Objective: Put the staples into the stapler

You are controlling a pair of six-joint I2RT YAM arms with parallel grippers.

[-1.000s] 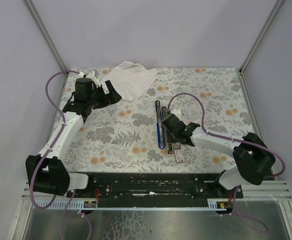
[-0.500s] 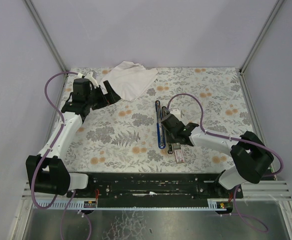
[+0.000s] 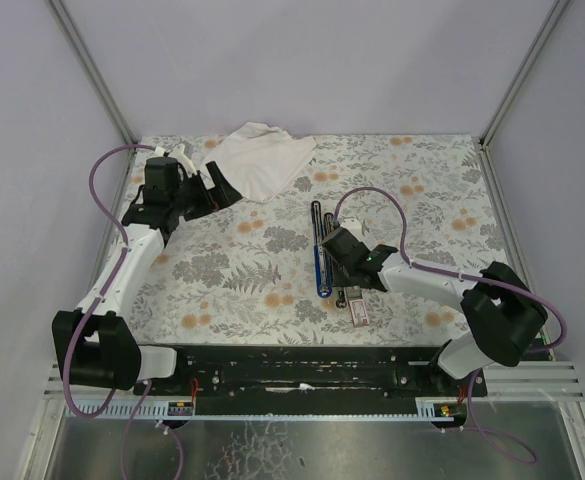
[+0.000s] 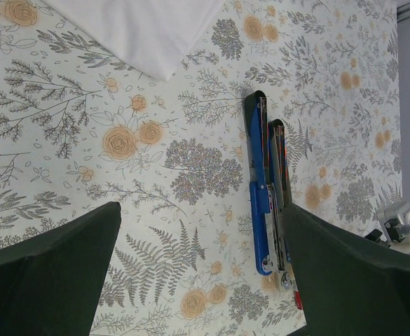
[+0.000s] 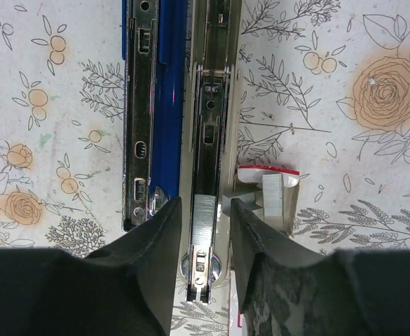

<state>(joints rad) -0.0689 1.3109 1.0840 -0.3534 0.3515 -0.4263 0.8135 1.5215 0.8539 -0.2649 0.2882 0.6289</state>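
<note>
Two opened staplers lie side by side mid-table: a blue one (image 5: 164, 84) (image 3: 320, 265) and a black-and-cream one (image 5: 213, 105) (image 3: 331, 245). A short silvery strip of staples (image 5: 205, 213) rests in the black stapler's channel near its front end. My right gripper (image 5: 206, 204) (image 3: 345, 283) straddles that channel, open, with its fingers standing clear of the strip on both sides. The staples box (image 5: 273, 199) (image 3: 358, 312), red-and-white with more strips inside, lies just right of it. My left gripper (image 4: 201, 217) (image 3: 222, 186) hangs wide open and holds nothing at the far left.
A crumpled white cloth (image 3: 262, 160) (image 4: 141, 28) lies at the back of the floral mat, next to the left gripper. The right arm's purple cable (image 3: 372, 195) loops above the staplers. Grey walls close in the table on three sides.
The right gripper's jaws have spread apart around the stapler channel, and the staple strip now lies free in it. The left arm has barely shifted.
</note>
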